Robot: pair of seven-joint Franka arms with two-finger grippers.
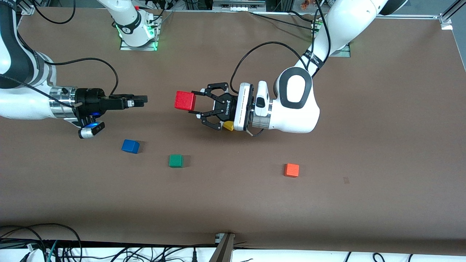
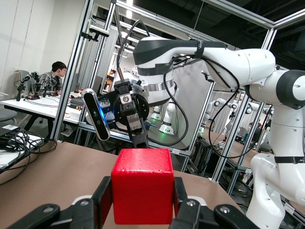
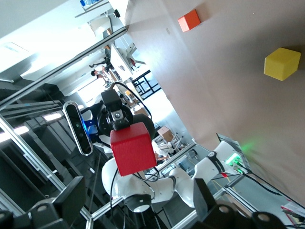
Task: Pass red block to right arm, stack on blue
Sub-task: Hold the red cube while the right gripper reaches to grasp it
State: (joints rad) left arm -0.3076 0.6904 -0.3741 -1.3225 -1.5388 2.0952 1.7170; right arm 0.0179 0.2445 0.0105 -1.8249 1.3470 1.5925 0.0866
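Observation:
My left gripper [image 1: 192, 102] is shut on the red block [image 1: 185, 100] and holds it in the air over the middle of the table, pointed toward the right arm. In the left wrist view the block [image 2: 142, 186] sits between the two black pads [image 2: 104, 198]. My right gripper [image 1: 143, 100] is open and empty, level with the block and a short gap away from it, fingers pointing at it. In the right wrist view the red block [image 3: 132, 148] hangs ahead of the spread fingers [image 3: 71, 195]. The blue cube [image 1: 130, 146] lies on the table, below the right gripper in the front view.
A green cube [image 1: 176, 161] lies beside the blue one, toward the left arm's end. An orange cube [image 1: 291, 170] lies farther toward that end. A yellow cube [image 1: 228, 126] sits on the table partly under the left gripper's body.

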